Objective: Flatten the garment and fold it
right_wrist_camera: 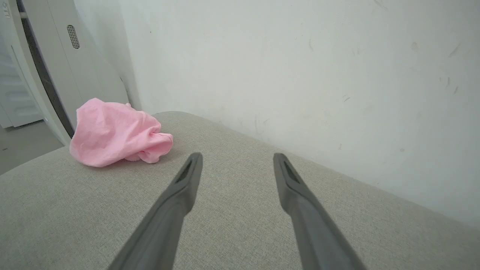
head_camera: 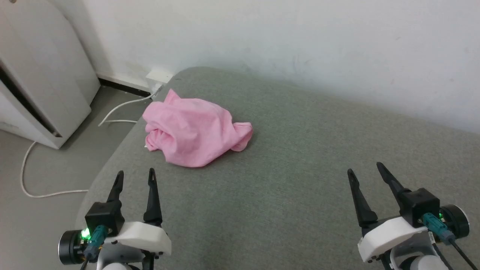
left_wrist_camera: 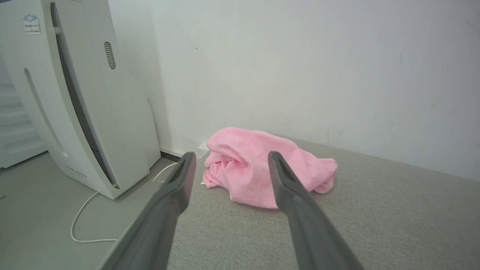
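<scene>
Head view has my left gripper (head_camera: 135, 171) low and near, fingers spread wide with nothing between them, and my right gripper (head_camera: 365, 167) just as wide and just as empty. Both hover over the grey cushion (head_camera: 300, 161), touching no cloth.

The garment (head_camera: 195, 129) lies ahead of my left gripper and a little toward my right one, bunched into a rumpled pink heap on the cushion. From my left wrist it sits straight past my fingertips, near but apart from them. From my right wrist it lies far off to the left and ahead, well apart. One lobe of fabric trails out on the side facing my right gripper. I cannot pick out a waistband or a label in the folds.

I judge the wide stance suits the start of the job: nothing is flattened yet, and open jaws let me take a pinch of thin cloth from either side. The heap sits close to the cushion's rounded edge beyond my left gripper, where the floor, a white cable (head_camera: 33, 187) and a white appliance (head_camera: 41, 86) lie. So pulling the fabric toward my right gripper, onto open cushion, looks the safer way to spread it.
</scene>
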Robot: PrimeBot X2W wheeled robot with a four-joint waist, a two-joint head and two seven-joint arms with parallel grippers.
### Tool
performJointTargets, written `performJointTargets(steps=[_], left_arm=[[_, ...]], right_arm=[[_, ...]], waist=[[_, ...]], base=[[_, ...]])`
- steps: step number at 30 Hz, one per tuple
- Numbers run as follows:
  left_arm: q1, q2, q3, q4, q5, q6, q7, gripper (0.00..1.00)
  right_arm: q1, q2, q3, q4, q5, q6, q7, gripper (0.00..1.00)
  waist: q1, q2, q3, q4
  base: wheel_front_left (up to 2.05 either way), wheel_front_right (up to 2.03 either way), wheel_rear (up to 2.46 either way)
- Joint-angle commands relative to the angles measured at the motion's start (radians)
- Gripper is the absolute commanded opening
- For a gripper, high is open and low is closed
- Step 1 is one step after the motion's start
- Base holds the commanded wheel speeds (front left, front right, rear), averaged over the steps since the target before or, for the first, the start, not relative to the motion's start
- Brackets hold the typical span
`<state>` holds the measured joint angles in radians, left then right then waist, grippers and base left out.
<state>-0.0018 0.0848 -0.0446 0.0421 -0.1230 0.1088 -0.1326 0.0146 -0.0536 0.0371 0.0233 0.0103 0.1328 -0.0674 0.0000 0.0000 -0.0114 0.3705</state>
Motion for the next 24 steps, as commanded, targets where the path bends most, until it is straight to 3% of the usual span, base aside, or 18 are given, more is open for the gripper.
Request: performJointTargets(steps=[1,24], left_arm=[[0.012,0.007,-0.004,0.004,-0.006,0.01,-0.008,1.0],[0.013,0.026,-0.029,0.021,-0.057,0.055,-0.05,1.0]], right_arm=[[-0.015,0.002,0.002,0.003,0.008,-0.001,-0.01,1.0],[-0.021,0.002,0.009,0.008,0.022,-0.002,-0.038,1.0]], waist=[[0.0,0.0,-0.001,0.013],[0.0,0.0,-0.001,0.135]], base=[[0.0,0.0,0.0],[0.0,0.0,0.0]])
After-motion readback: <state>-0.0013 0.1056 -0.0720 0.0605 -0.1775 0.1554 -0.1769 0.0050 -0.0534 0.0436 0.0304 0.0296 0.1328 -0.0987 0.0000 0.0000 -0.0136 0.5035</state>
